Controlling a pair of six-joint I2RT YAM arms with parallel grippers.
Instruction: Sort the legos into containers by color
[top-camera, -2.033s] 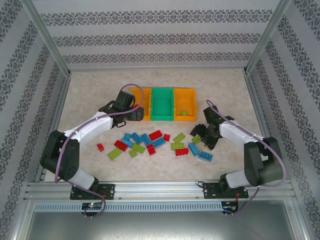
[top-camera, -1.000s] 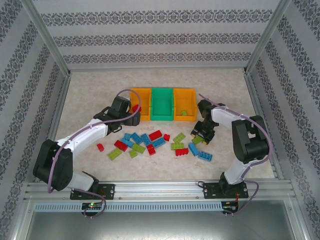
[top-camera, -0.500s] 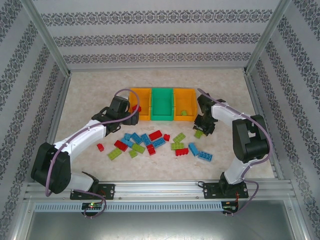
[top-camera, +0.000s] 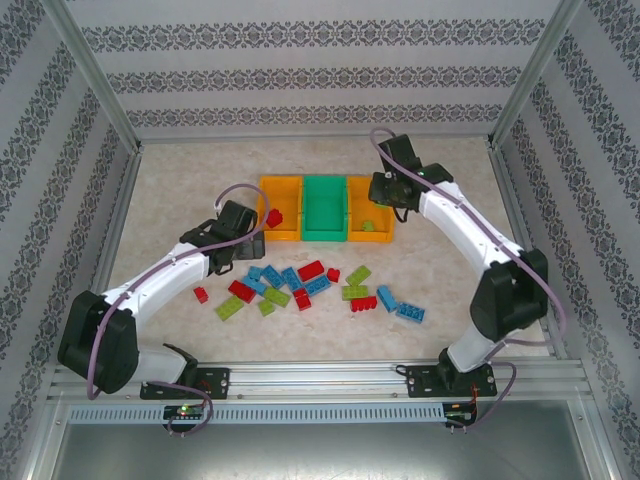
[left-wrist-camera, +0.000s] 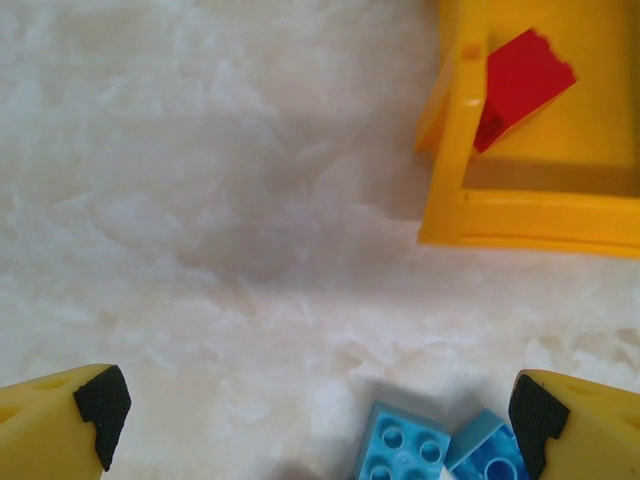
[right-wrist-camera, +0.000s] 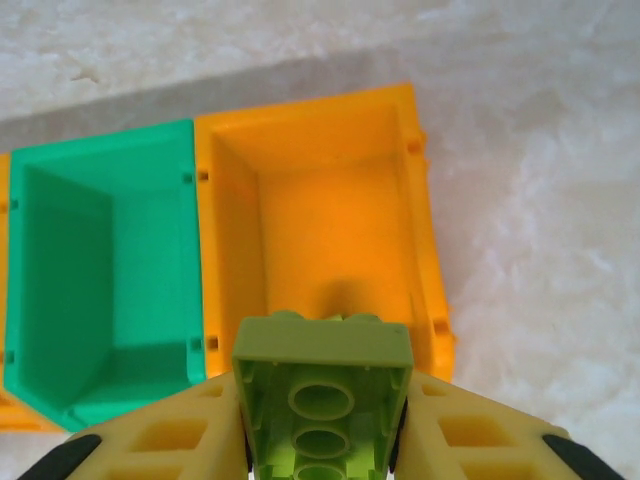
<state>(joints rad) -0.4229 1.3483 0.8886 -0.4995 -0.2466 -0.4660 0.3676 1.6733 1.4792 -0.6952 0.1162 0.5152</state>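
My right gripper (right-wrist-camera: 322, 420) is shut on a lime green lego (right-wrist-camera: 322, 375), held underside up above the right orange container (right-wrist-camera: 330, 220), beside the green container (right-wrist-camera: 95, 260). From above, the right gripper (top-camera: 388, 193) hangs at that bin's (top-camera: 370, 190) far right corner, and a lime lego (top-camera: 368, 226) lies inside it. My left gripper (top-camera: 246, 237) is open just left of the left orange container (top-camera: 283, 190), which holds a red lego (left-wrist-camera: 520, 80). In the left wrist view the pads (left-wrist-camera: 100, 410) stand wide apart over bare table, with blue legos (left-wrist-camera: 405, 445) near the right one.
Several red, blue and lime legos (top-camera: 310, 282) lie scattered on the table in front of the bins, with one red brick (top-camera: 201, 294) off to the left. Metal frame rails and patterned walls close in the table.
My right arm has lifted a lime lego from the pile's right side and carried it up and back over the right orange container. My left gripper drew slightly back from the left bin, staying open.
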